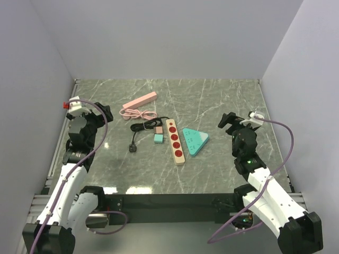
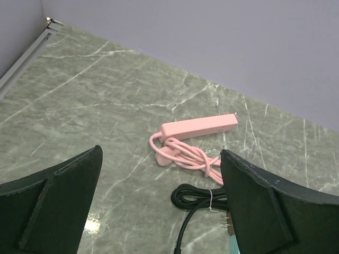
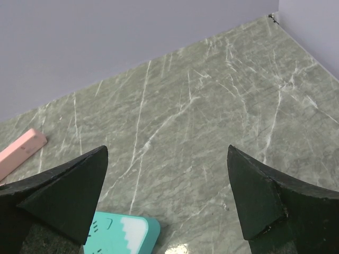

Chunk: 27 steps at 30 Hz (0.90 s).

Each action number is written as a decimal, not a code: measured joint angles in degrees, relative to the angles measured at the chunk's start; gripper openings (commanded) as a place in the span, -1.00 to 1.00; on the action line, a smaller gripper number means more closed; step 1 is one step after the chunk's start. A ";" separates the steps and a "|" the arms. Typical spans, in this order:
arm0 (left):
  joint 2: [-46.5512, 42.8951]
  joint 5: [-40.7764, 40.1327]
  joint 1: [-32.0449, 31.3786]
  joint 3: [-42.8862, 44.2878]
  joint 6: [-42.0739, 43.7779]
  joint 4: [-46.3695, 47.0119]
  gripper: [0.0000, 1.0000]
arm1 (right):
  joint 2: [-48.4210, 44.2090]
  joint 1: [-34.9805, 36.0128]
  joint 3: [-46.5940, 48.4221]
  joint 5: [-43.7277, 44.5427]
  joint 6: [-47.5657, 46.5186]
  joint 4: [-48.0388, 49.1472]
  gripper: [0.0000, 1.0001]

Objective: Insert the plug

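Observation:
A black cord (image 1: 145, 127) lies coiled in the middle of the table, and its black plug (image 1: 132, 148) lies to the front left of the coil. A wooden power strip (image 1: 175, 141) with red round sockets lies right of it, next to a teal triangular power strip (image 1: 195, 141). My left gripper (image 1: 104, 117) is open and empty, above the table left of the cord. In the left wrist view (image 2: 161, 211) the cord coil (image 2: 204, 198) shows between the fingers. My right gripper (image 1: 228, 121) is open and empty, right of the teal strip (image 3: 119, 235), and also shows in the right wrist view (image 3: 167, 201).
A pink power strip (image 1: 140, 100) with its coiled pink cable (image 1: 139, 114) lies behind the black cord. A small pink cube (image 1: 158, 129) and a teal cube (image 1: 158, 138) sit beside the wooden strip. Grey walls enclose the table on three sides.

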 measured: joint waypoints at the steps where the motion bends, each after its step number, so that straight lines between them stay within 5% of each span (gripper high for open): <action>1: 0.13 -0.07 0.00 0.00 0.00 -0.13 0.99 | 0.20 0.00 0.20 -0.09 0.00 -0.04 0.98; 15: 1.55 -0.83 -1.62 0.57 -0.48 -1.75 0.94 | 5.70 1.44 4.59 1.29 2.56 -3.54 0.98; 27: 3.37 2.49 -3.65 0.57 -2.84 -1.25 0.99 | 15.34 17.84 8.85 8.31 16.44 -15.21 1.00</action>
